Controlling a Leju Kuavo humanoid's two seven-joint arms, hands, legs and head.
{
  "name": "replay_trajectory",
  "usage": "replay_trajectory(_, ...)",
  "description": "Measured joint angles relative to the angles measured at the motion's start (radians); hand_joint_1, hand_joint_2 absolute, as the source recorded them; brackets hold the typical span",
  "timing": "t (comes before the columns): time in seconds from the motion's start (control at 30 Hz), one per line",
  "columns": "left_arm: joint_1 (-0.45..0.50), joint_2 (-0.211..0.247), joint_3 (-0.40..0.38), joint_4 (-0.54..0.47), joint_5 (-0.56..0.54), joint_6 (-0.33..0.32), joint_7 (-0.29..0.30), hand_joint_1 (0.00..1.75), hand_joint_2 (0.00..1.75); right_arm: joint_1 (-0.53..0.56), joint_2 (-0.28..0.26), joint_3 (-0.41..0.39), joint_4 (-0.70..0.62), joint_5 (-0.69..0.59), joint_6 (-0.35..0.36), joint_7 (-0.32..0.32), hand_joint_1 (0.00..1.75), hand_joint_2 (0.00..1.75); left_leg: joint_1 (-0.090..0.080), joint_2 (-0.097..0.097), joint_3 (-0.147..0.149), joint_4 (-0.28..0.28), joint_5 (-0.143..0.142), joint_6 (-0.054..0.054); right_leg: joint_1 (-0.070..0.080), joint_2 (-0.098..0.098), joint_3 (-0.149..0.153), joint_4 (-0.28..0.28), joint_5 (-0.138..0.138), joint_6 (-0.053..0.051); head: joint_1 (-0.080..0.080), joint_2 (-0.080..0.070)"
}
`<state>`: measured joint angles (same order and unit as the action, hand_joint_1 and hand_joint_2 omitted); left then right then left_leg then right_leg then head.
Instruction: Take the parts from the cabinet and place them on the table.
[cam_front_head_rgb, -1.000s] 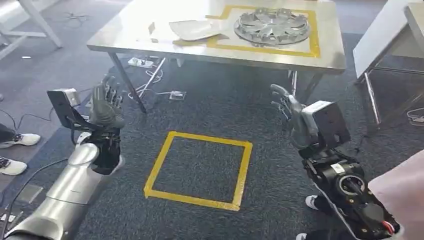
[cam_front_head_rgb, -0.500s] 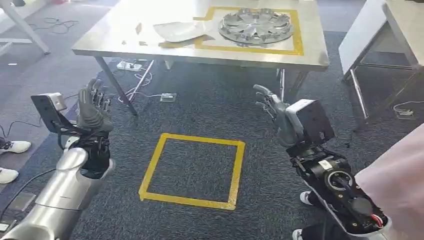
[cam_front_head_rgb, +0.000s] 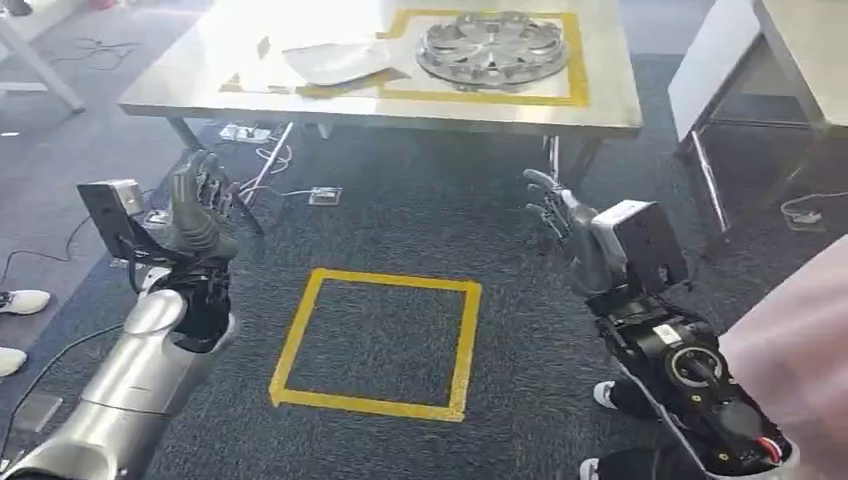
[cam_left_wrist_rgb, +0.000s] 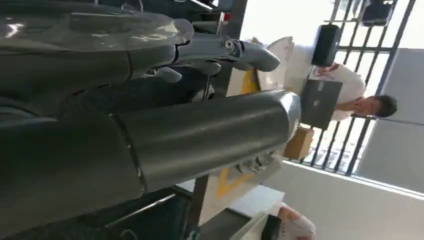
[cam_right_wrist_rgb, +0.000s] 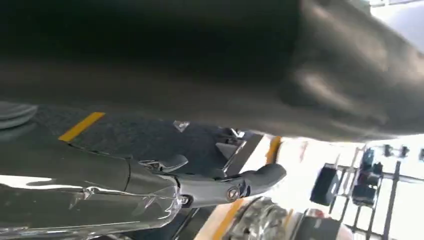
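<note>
Whole view drifted since a second ago: camera moving, not the things

Desk (cam_front_head_rgb: 300, 95) at 12 o'clock, now a little lower and more left in the head view. On it at 12, wheel cover (cam_front_head_rgb: 492, 45) inside a yellow tape frame (cam_front_head_rgb: 577, 60); just beside it at 11, flat plate (cam_front_head_rgb: 335, 60) lying over the tape edge. Both parts already delivered, apparently

Tape square (cam_front_head_rgb: 375, 340) on carpet at 6 o'clock, between the arms

Left hand (cam_front_head_rgb: 200, 215) at 9 o'clock: raised, fingers apart, nothing held. Right hand (cam_front_head_rgb: 570, 235) at 3 o'clock: likewise spread and bare

Person's shoe (cam_front_head_rgb: 25, 300) at far 9; pink sleeve (cam_front_head_rgb: 800, 370) at 4

Likely meaning: both hands free, robot repositioning, probably turning away toward the cabinet for another part. Cabinet itself unseen
</note>
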<state>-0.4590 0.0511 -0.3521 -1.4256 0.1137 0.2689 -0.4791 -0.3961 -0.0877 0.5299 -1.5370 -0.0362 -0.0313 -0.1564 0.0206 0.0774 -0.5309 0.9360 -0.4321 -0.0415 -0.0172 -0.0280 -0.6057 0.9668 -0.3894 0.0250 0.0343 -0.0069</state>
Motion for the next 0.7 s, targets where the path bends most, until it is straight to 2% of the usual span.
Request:
replay_trajectory(0.03, -0.001, 0.001, 0.0, -0.001, 0.0, 0.0, 0.0, 0.0, 0.0, -0.001, 0.0, 0.0, -0.001, 0.0, 0.0, 0.0, 0.0, 0.0, 0.005, -0.008, 0.0, 0.007, -0.016, -0.006, -0.006, 0.008, 0.009, -0.006, 0.001, -0.009, -0.003, 0.0)
replay_trajectory(0.07, -0.003, 0.002, 0.0, -0.001, 0.0, 0.0, 0.0, 0.0, 0.0, -0.003, 0.0, 0.0, -0.002, 0.0, 0.0, -0.002, 0.0, 0.0, 0.007, -0.034, -0.013, 0.042, -0.038, -0.007, -0.006, 0.017, 0.01, -0.006, 0.0, -0.013, -0.015, 0.0)
replay_trajectory(0.1, -0.005, 0.002, -0.001, -0.002, 0.0, 0.0, 0.0, 0.0, 0.0, -0.004, 0.0, 0.0, -0.002, 0.0, 0.0, -0.002, 0.0, 0.0, 0.008, -0.053, -0.055, 0.124, -0.077, -0.007, -0.006, 0.024, 0.01, -0.006, -0.001, -0.019, -0.022, 0.0)
replay_trajectory(0.17, -0.001, 0.003, 0.0, -0.002, 0.0, 0.0, 0.0, 0.0, 0.0, -0.002, 0.0, 0.001, -0.001, 0.0, 0.001, -0.001, 0.0, 0.0, 0.006, -0.068, -0.155, 0.302, -0.14, -0.008, -0.004, 0.043, 0.01, -0.006, -0.001, -0.022, -0.041, 0.0)
replay_trajectory(0.2, 0.002, 0.003, 0.0, -0.002, 0.0, 0.0, 0.0, 0.0, 0.0, 0.0, 0.0, 0.001, -0.001, 0.0, 0.001, -0.001, 0.0, 0.0, 0.006, -0.07, -0.191, 0.353, -0.144, -0.006, -0.001, 0.054, 0.011, -0.006, -0.002, -0.023, -0.046, 0.0)
replay_trajectory(0.23, 0.004, 0.003, 0.0, -0.002, 0.0, 0.0, 0.0, 0.0, 0.0, 0.0, 0.0, 0.001, -0.001, 0.0, 0.001, -0.001, 0.0, 0.0, 0.005, -0.071, -0.2, 0.348, -0.121, -0.002, 0.001, 0.064, 0.013, -0.006, -0.003, -0.024, -0.049, 0.0)
replay_trajectory(0.27, 0.005, 0.003, 0.0, -0.002, 0.0, 0.0, 0.0, 0.0, 0.0, 0.0, 0.0, 0.002, -0.001, 0.0, 0.001, -0.001, 0.0, 0.0, 0.004, -0.072, -0.186, 0.301, -0.081, 0.003, 0.002, 0.074, 0.015, -0.006, -0.003, -0.024, -0.052, 0.0)
replay_trajectory(0.3, 0.004, 0.003, -0.001, -0.002, 0.0, 0.0, 0.0, 0.0, 0.0, 0.0, 0.0, 0.002, -0.001, 0.0, 0.001, -0.001, 0.0, 0.0, 0.003, -0.076, -0.15, 0.211, -0.025, 0.01, 0.003, 0.085, 0.019, -0.006, -0.004, -0.024, -0.055, 0.0)
replay_trajectory(0.33, 0.003, 0.003, -0.001, -0.002, 0.0, 0.0, 0.0, 0.0, 0.0, -0.001, 0.0, 0.002, -0.001, 0.0, 0.001, -0.001, 0.0, 0.0, 0.002, -0.092, -0.103, 0.107, 0.029, 0.018, 0.003, 0.094, 0.022, -0.006, -0.005, -0.022, -0.057, 0.0)
replay_trajectory(0.37, 0.001, 0.003, -0.001, -0.003, 0.0, 0.0, 0.0, 0.0, 0.0, -0.001, 0.0, 0.002, -0.001, 0.0, 0.001, -0.001, 0.0, 0.0, 0.002, -0.128, -0.075, 0.033, 0.045, 0.025, 0.001, 0.101, 0.021, -0.006, -0.006, -0.02, -0.06, 0.0)
replay_trajectory(0.4, 0.001, 0.002, -0.001, -0.003, 0.0, 0.0, 0.0, 0.0, 0.0, -0.001, 0.0, 0.002, -0.001, 0.0, 0.001, -0.001, 0.0, 0.0, -0.001, -0.128, -0.066, 0.019, 0.04, 0.023, 0.006, 0.112, 0.015, -0.004, -0.006, -0.014, -0.059, 0.0)
replay_trajectory(0.43, 0.0, 0.002, -0.001, -0.003, 0.0, 0.0, 0.0, 0.0, 0.0, -0.001, 0.0, 0.002, -0.001, 0.0, 0.001, -0.001, 0.0, 0.0, -0.005, -0.12, -0.067, 0.021, 0.04, 0.023, 0.002, 0.117, 0.012, -0.006, -0.005, -0.008, -0.059, 0.0)
replay_trajectory(0.5, 0.0, 0.002, -0.001, -0.003, 0.0, 0.0, 0.0, 0.0, 0.0, 0.0, 0.0, 0.002, -0.001, 0.0, 0.001, -0.001, 0.0, 0.0, -0.01, -0.109, -0.065, 0.019, 0.04, 0.03, -0.003, 0.13, 0.013, -0.015, -0.001, 0.006, -0.058, 0.0)
replay_trajectory(0.53, -0.002, 0.0, -0.001, -0.003, 0.0, 0.0, 0.0, 0.0, 0.0, 0.0, 0.0, 0.002, -0.001, 0.0, 0.001, -0.001, 0.0, 0.0, 0.0, -0.098, -0.06, 0.008, 0.045, 0.037, 0.002, 0.132, 0.01, -0.015, -0.002, 0.012, -0.059, 0.0)
replay_trajectory(0.57, -0.003, 0.0, -0.001, -0.004, 0.0, 0.0, 0.0, 0.0, 0.0, 0.0, 0.0, 0.0, -0.001, 0.0, 0.001, -0.001, 0.0, 0.0, 0.001, -0.088, -0.054, 0.002, 0.047, 0.04, 0.001, 0.096, 0.0, 0.005, -0.021, 0.015, -0.055, 0.0)
replay_trajectory(0.6, -0.003, 0.0, -0.001, -0.005, 0.0, 0.0, 0.0, 0.0, 0.0, -0.004, 0.0, 0.0, -0.001, 0.0, 0.001, -0.001, 0.0, 0.0, -0.001, -0.084, -0.053, 0.002, 0.045, 0.048, 0.003, 0.063, -0.025, 0.068, -0.061, 0.017, -0.039, 0.0)
replay_trajectory(0.63, -0.003, 0.0, -0.001, -0.005, 0.0, -0.001, 0.0, 0.0, 0.0, -0.003, 0.0, 0.0, -0.001, 0.0, 0.001, -0.001, 0.0, 0.0, -0.003, -0.076, -0.052, 0.002, 0.044, 0.05, 0.001, 0.048, -0.064, 0.16, -0.105, 0.022, -0.033, 0.0)
replay_trajectory(0.67, -0.001, 0.0, -0.001, -0.005, 0.0, -0.001, 0.0, 0.0, 0.0, 0.0, 0.0, 0.0, -0.001, 0.0, 0.001, 0.0, 0.0, 0.0, -0.005, -0.068, -0.052, 0.003, 0.043, 0.052, 0.0, 0.041, -0.107, 0.252, -0.142, 0.025, -0.026, 0.0)
replay_trajectory(0.7, 0.0, 0.0, -0.001, -0.005, 0.0, -0.001, 0.0, 0.0, 0.0, 0.002, 0.0, 0.0, -0.001, 0.0, 0.002, 0.0, 0.0, 0.0, -0.007, -0.061, -0.052, 0.003, 0.043, 0.053, 0.0, 0.038, -0.135, 0.314, -0.161, 0.027, -0.024, 0.0)
